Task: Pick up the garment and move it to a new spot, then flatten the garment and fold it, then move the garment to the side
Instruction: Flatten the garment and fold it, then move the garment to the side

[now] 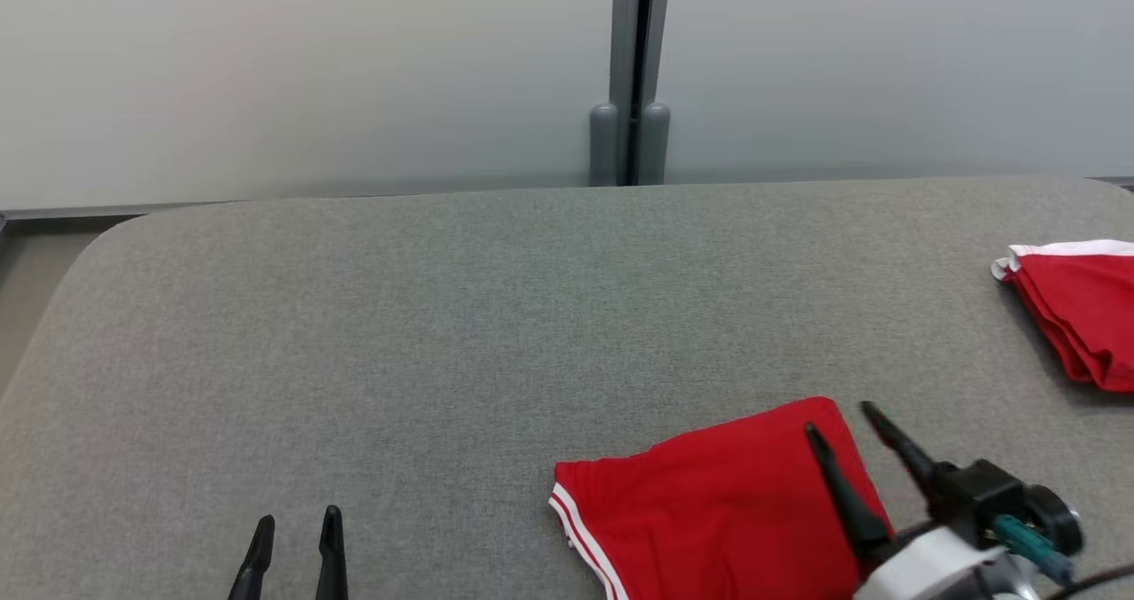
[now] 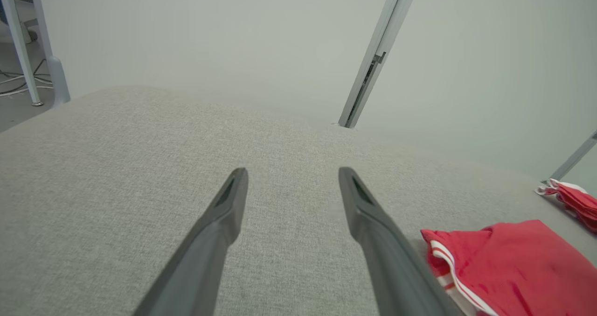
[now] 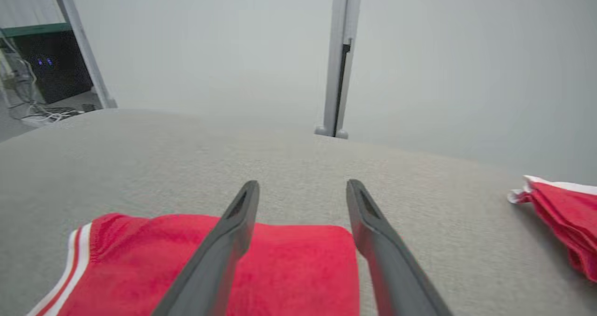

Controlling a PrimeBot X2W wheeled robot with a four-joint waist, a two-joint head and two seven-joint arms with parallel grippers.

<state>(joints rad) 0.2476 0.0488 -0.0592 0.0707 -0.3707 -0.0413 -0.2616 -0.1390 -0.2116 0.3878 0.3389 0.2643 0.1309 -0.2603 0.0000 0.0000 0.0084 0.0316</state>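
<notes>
1. Right claw (image 1: 838, 416) with both dark fingers spread apart, gripping nothing; from its own wrist, a clear gap between them.
2. Left claw (image 1: 299, 516) spread wide as well, empty, low at the near left over bare cloth.
3. Underneath, a grey woven table top (image 1: 399, 334) with rounded far corners, reaching almost to the wall.
4. Behind, pale frosted wall panels joined by a grey upright post (image 1: 631, 68). Off to the far left from the right wrist, a dark cabinet (image 3: 51, 68) with small blue lights, loose cables beside it.
5. Red garment (image 1: 709, 502), white stripes along its left hem, lying flat at the near right of the table, right under the right claw. One finger across its right end, the other just past its right edge. Touching the cloth or hanging just above: cannot tell.
6. Same garment well apart from the left claw, off to that claw's right.
7. Second red piece (image 1: 1081, 307) with white trim at the table's far right edge, well apart from both claws.
</notes>
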